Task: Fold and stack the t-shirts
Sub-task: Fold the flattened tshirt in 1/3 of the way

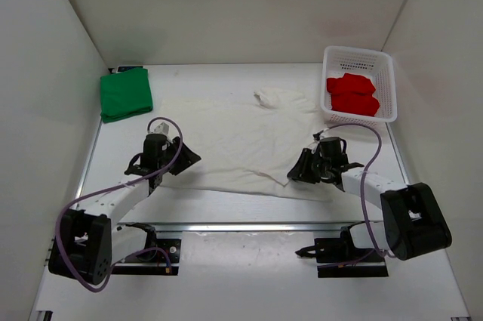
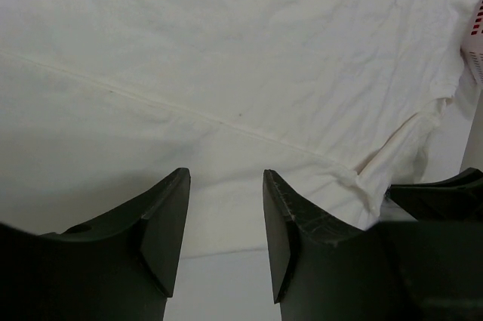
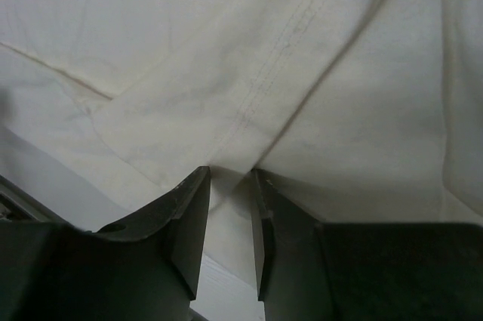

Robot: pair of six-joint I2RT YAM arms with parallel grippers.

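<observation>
Off-white t-shirt (image 1: 234,143) spread flat between both parted hands

bright, even light from above; soft shadows; wrist views dim at the bottom

the top view is sharp and evenly lit, the pale surface (image 1: 241,276) and white walls nearly washed out, with only faint shadows under the arms. the off-white t-shirt (image 2: 241,57) shows clear creases and a seam in the left wrist view. the left hand (image 2: 225,238) and right hand (image 3: 230,230) are dark, underexposed and slightly soft, so close to the lens.
</observation>
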